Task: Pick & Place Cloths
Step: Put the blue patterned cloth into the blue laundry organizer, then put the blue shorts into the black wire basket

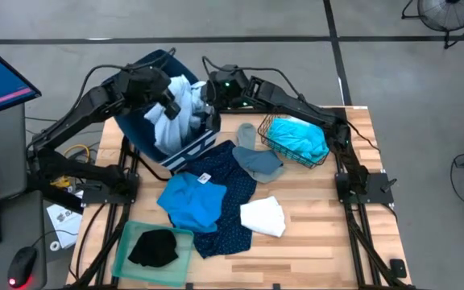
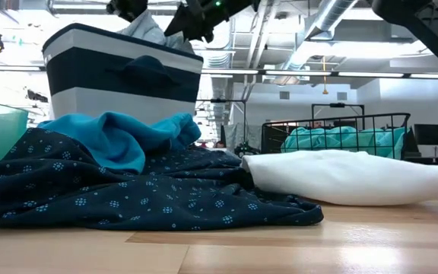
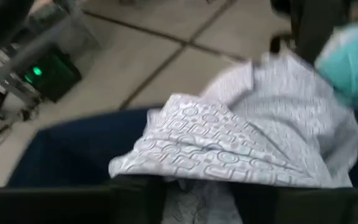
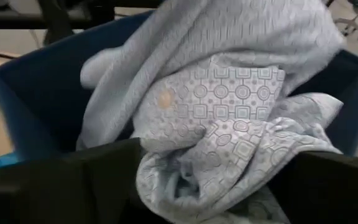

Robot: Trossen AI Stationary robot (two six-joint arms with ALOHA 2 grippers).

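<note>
Both grippers, left gripper (image 1: pixel 170 103) and right gripper (image 1: pixel 208 103), open over the pale blue patterned cloth (image 1: pixel 180 113) in the dark blue bin (image 1: pixel 139 133): light, limp, best held by bunched folds.

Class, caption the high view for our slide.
Both hands, left and right, meet over the pale blue cloth in the bin.

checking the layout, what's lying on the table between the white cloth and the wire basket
In the high view, the grey cloths lie between the white cloth and the wire basket, with a strip of bare table beside them.
</note>
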